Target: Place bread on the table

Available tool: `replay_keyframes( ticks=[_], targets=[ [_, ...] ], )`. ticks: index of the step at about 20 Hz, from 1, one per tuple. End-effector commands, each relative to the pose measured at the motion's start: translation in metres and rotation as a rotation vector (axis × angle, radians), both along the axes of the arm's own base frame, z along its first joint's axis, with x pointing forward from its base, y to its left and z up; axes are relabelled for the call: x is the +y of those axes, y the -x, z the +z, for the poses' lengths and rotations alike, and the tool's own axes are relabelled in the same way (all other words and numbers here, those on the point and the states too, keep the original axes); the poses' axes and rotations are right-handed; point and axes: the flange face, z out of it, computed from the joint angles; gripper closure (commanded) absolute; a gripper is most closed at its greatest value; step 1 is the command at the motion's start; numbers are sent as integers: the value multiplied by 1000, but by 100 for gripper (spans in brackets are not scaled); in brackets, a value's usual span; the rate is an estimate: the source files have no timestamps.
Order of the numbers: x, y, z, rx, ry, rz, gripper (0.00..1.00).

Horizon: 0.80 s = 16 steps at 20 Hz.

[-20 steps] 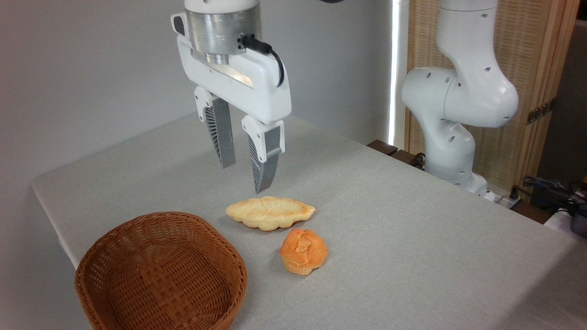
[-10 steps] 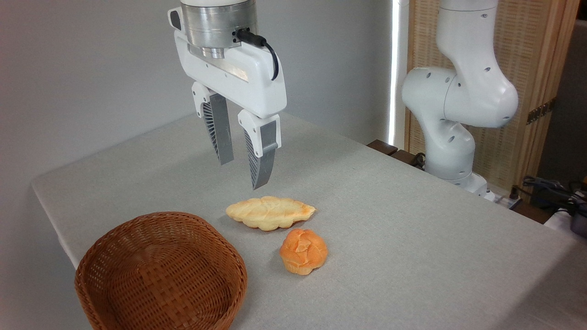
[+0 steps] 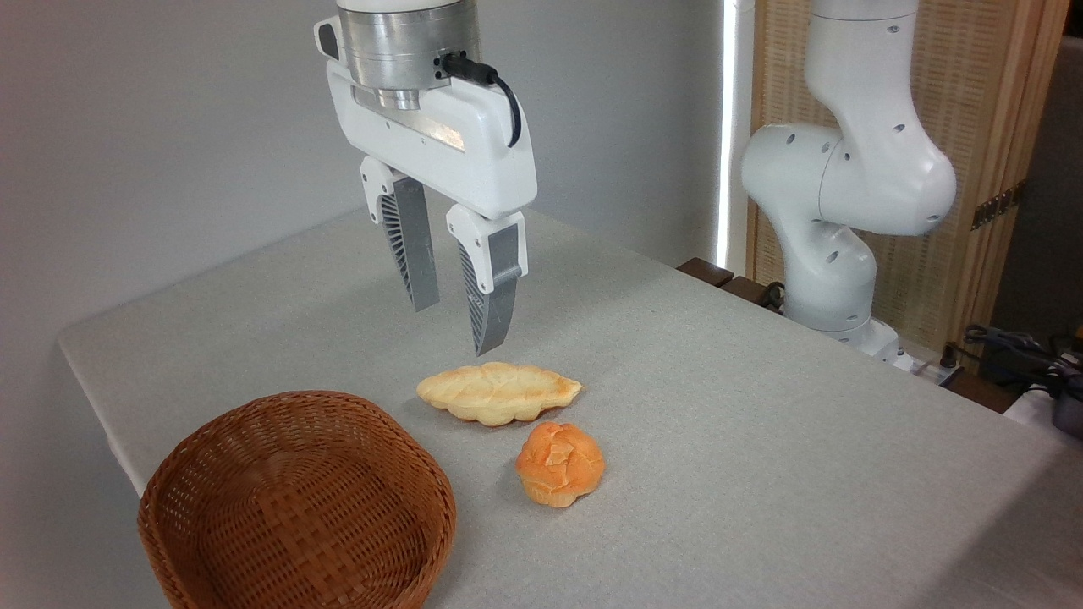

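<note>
The task is judged not yet done: the round bun [image 3: 560, 464] is seen lying on the grey tablecloth [image 3: 761, 440], orange folded face up, below the gripper [image 3: 457, 326] and a bit to its right and nearer the camera, well clear of the fingertips. The gripper is held empty above the table w/ its two ribbed fingers [image 3: 489, 296] parted by a wide gap, nothing between them. Directly under the fingertips, but not touched, the flat leaf-shaped loaf [image 3: 497, 392] is found, just beside the bun; whether the two breads touch can't be told, though a thin strip of cloth seems to be visible between them. The wicker basket [image 3: 296, 499] is set below and left of the gripper, and no bread is seen in the part of its interior that shows. What is left, as a judgement: both breads being picked up and put in the basket. Hard to make out: the basket's near wall and bottom edge are cut off by the frame, the near inner side is hidden by its own rim, the bun's underside isn't visible, and the gripper's wrist is cropped at the top.
</note>
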Motion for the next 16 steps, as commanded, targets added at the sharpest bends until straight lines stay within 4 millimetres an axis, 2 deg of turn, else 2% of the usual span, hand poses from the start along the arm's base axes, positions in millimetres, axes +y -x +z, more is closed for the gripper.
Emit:
replay_keyframes(
  ticks=[1,6,16],
  targets=[
    [4,0,2,13,-13,-17,0],
    [0,1,4,11,-13,-29,0],
    [-39,3,-1,45,-60,-104,0]
  ],
)
